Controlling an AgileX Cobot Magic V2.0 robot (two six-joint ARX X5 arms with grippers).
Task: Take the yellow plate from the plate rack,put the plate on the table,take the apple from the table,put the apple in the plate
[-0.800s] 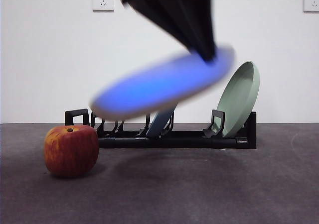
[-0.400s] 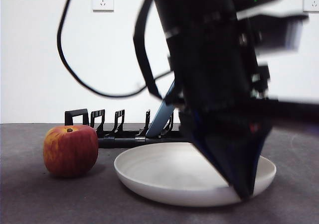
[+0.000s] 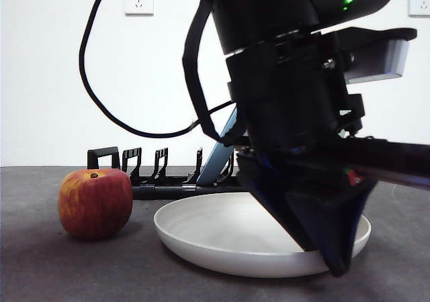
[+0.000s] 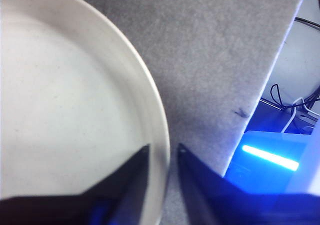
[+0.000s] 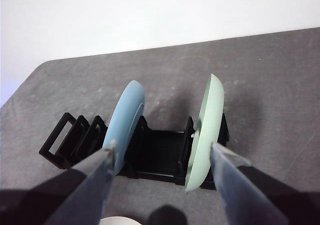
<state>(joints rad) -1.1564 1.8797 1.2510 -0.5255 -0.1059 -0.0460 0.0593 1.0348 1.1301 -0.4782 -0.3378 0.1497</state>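
yellow plate: flat on the table, front centre, just ahead of the plate rack; cream, rim up, hollow bare
left gripper: down at the plate's rim on the side away from the apple; jaws narrow, straddling the rim, one inside the hollow, one outside over the table; thin slivers of gap beside the rim, so looks barely slackened, cannot be sure whether still pinching
left gripper in front view: big dark mass over the plate's far side from the apple, tip at rim level
right gripper: jaws spread wide, holding nothing; hangs above and in front of the rack, looking down on it
apple: upright on the table, stem dimple up, near the plate's rim but apart from it, in front of the rack's loop end
rack contents: light blue plate and pale green plate on edge in the slots
step judged: plate placed, release at the rim about due; apple pick not begun
key relation: apple lies across the whole plate from the left gripper, on the opposite side; right gripper free and wide; cannot tell from these views which arm is nearer the apple
risk judged: lifting off with the rim caught could tip or drag the plate toward the apple
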